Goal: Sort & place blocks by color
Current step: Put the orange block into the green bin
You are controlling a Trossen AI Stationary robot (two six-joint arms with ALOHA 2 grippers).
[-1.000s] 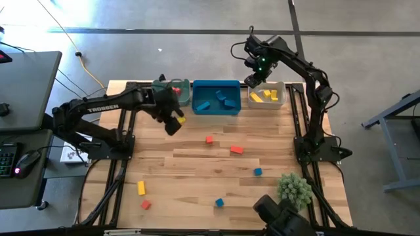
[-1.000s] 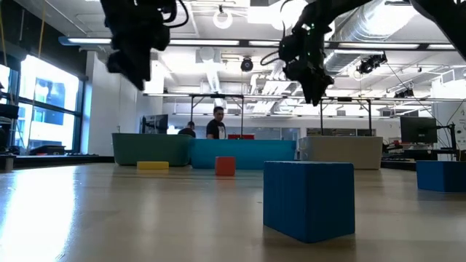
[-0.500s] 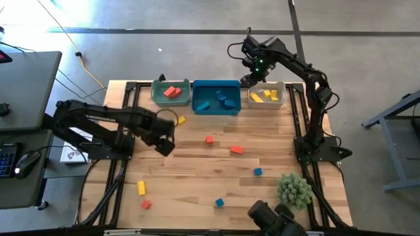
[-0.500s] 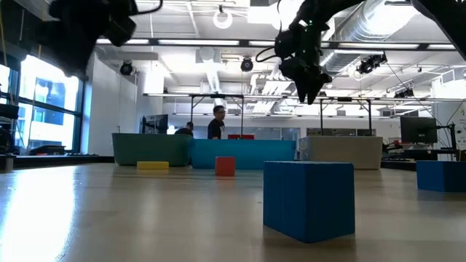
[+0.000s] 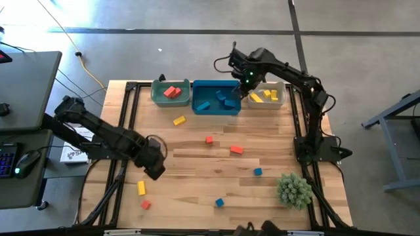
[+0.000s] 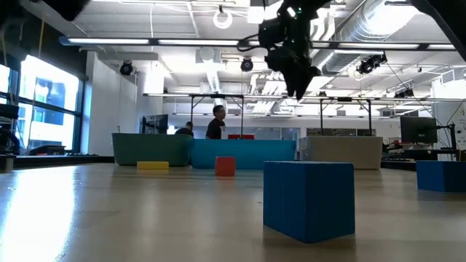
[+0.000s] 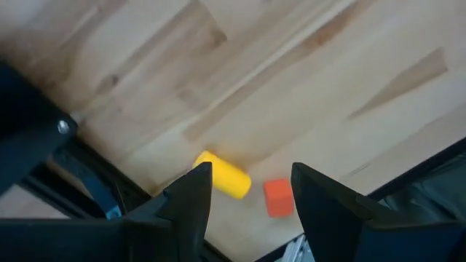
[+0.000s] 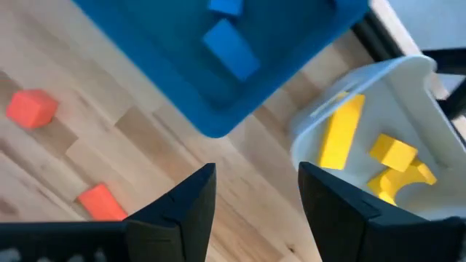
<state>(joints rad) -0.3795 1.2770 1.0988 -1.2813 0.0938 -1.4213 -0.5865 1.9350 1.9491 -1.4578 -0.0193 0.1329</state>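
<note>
The desk [image 5: 197,177] is pale wood in glued strips, its grain plain to see, with a smooth, faintly satin face. The blocks, such as a red cube [image 5: 209,139] and a yellow bar [image 5: 141,188], look like smooth matt plastic in flat solid colours. The blue bin [image 5: 216,108] and the white bin [image 5: 278,104] seem moulded plastic with a soft sheen. Each arm's hand, left [image 7: 247,200] and right [image 8: 256,193], shows dark matt plastic fingers. The floor [image 5: 197,52] is dull grey concrete.
</note>
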